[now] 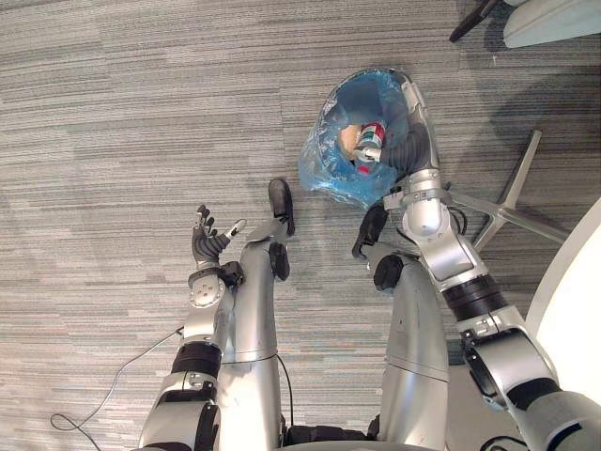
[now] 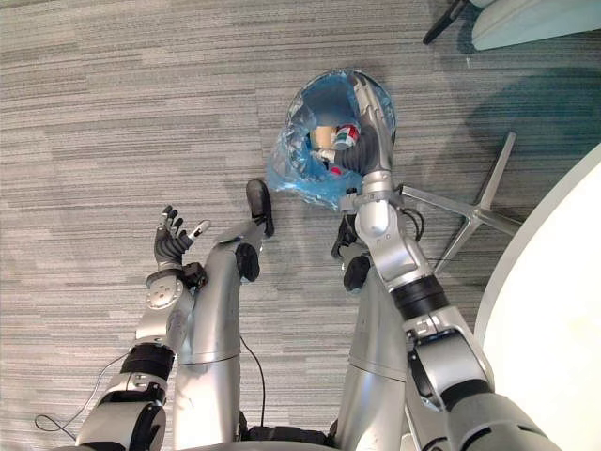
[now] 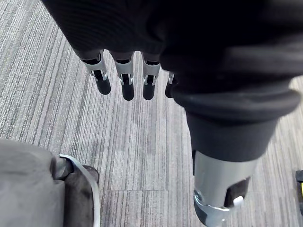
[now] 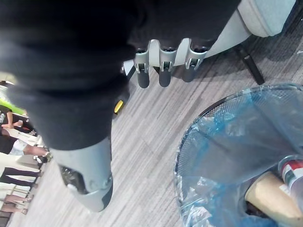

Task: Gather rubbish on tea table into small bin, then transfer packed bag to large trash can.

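A small wire-mesh bin (image 1: 349, 183) lined with a blue plastic bag (image 4: 246, 137) stands on the carpet just ahead of me. Inside lie a plastic bottle with a red and white label (image 1: 371, 141) and a brown paper piece (image 1: 348, 139). My right hand (image 1: 411, 127) hovers over the bin's right rim (image 4: 189, 137), open, with straight fingers (image 4: 163, 71) and thumb apart, holding nothing. My left hand (image 1: 208, 237) hangs open above bare carpet to the left of the bin, its fingers (image 3: 125, 80) relaxed and nothing in it.
The round table's silver star base (image 1: 512, 202) spreads just right of the bin. Its white edge (image 1: 577, 291) curves along the right side. A pale chair seat (image 1: 549, 19) sits at the far right. People stand in the distance (image 4: 14, 142).
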